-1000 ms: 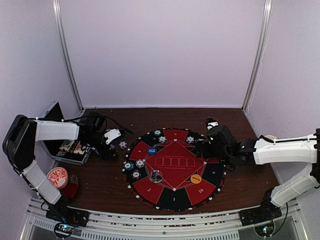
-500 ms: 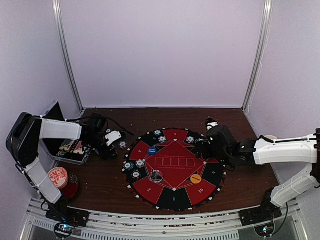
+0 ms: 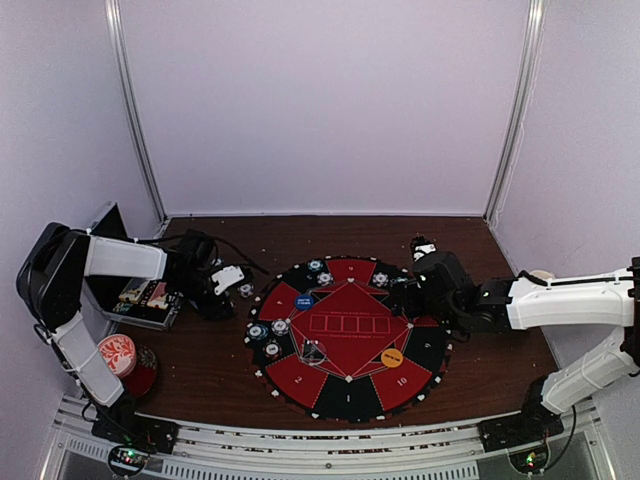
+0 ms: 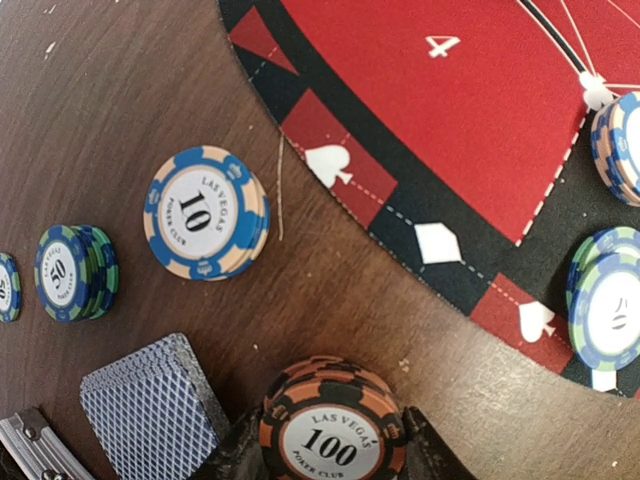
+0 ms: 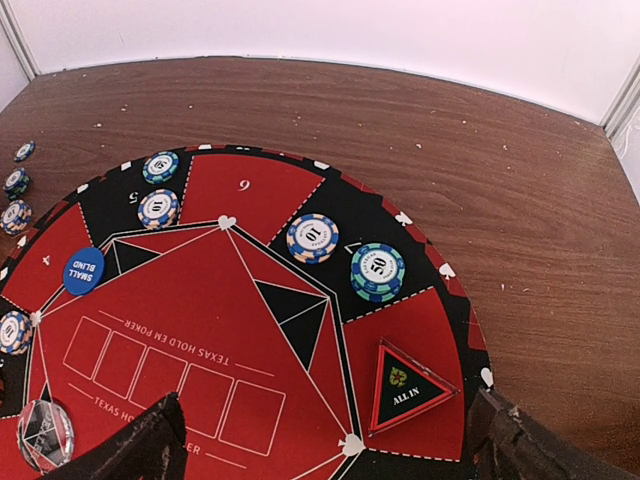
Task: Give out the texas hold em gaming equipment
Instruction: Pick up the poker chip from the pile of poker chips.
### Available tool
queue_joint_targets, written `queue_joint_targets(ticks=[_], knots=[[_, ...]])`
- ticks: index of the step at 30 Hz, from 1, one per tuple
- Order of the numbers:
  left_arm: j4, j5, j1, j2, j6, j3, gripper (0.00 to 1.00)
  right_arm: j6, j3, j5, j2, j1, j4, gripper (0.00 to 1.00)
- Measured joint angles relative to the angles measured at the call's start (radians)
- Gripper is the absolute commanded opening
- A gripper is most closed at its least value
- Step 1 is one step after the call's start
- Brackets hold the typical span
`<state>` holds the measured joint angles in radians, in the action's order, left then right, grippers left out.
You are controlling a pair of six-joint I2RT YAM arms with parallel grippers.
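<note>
On the wood just left of the round red-and-black mat [image 4: 480, 120] stands a stack of orange-and-black 100 chips [image 4: 333, 425]. My left gripper [image 4: 333, 445] is shut on it, one finger against each side. Close by lie a blue-and-cream 10 chip [image 4: 205, 226], a green-blue 50 stack [image 4: 75, 272] and a deck of grey-blue-backed cards [image 4: 150, 410]. My right gripper [image 5: 330, 440] hangs open over the mat's right side, above the ALL IN triangle [image 5: 405, 388], holding nothing. A 10 chip [image 5: 312, 238], a 50 stack [image 5: 377, 271] and the blue button [image 5: 83, 270] sit on the mat, as does the orange button [image 3: 392, 356].
An open case [image 3: 140, 295] lies at the far left behind my left gripper [image 3: 228, 283]. A red-and-white patterned disc [image 3: 115, 353] rests near the front left corner. A clear disc [image 3: 314, 351] sits on the mat's near part. More chip stacks stand on the mat's left seats.
My left gripper has slid slightly right and its jaws have closed onto the orange-and-black 100 chip stack. The right arm has not moved.
</note>
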<state>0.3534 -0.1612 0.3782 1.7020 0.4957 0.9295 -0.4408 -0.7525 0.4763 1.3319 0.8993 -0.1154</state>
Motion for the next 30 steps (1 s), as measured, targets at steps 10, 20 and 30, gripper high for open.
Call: queue_joint_targets(ticks=[10,20,30], knots=[[0.000,0.000,0.000,-0.001,-0.001,0.000,0.33,0.000,0.000,0.000,0.000,0.000,0.000,1.00],[0.006,0.007,0.000,-0.027,-0.002,0.000,0.21,0.000,0.000,0.000,0.000,0.000,0.000,1.00],[0.045,-0.005,0.000,-0.090,-0.003,0.074,0.22,0.000,0.000,0.000,0.000,0.000,0.000,1.00]])
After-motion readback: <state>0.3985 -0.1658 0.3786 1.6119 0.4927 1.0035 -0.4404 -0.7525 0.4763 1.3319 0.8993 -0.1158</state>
